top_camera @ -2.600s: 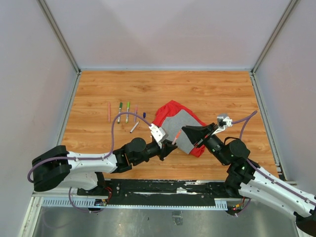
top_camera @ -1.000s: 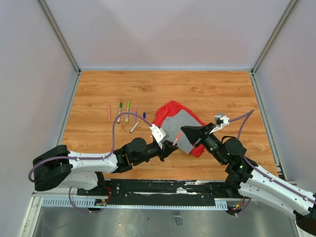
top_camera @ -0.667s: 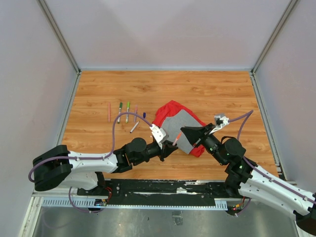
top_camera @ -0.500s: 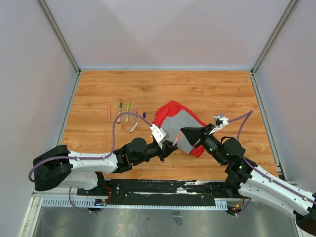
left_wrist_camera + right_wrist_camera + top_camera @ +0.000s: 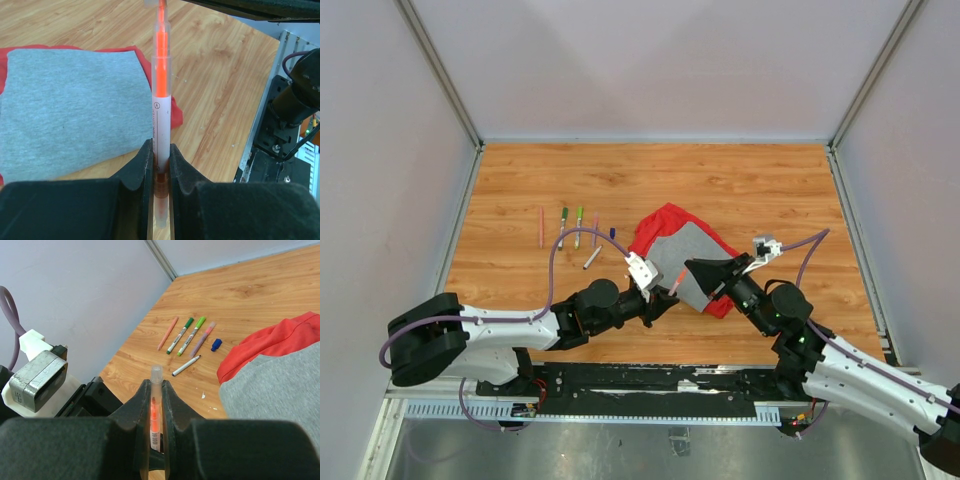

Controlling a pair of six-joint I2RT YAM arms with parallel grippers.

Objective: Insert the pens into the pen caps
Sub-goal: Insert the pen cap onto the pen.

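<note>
Relative to the earlier views, the right arm (image 5: 792, 308) sits slightly farther left, its white wrist camera (image 5: 763, 246) displaced toward the left gripper (image 5: 663, 300). The right gripper (image 5: 705, 275), closed on the clear pen cap (image 5: 156, 372), lies closer to it. The exposed orange stretch of the pen (image 5: 675, 289) between them appears shorter.

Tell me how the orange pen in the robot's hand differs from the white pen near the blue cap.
The orange pen is clamped in the air by the left hand; the white pen lies loose on the table. The orange pen glows bright orange; the white pen is pale, dark-tipped. Both are slim markers.
</note>
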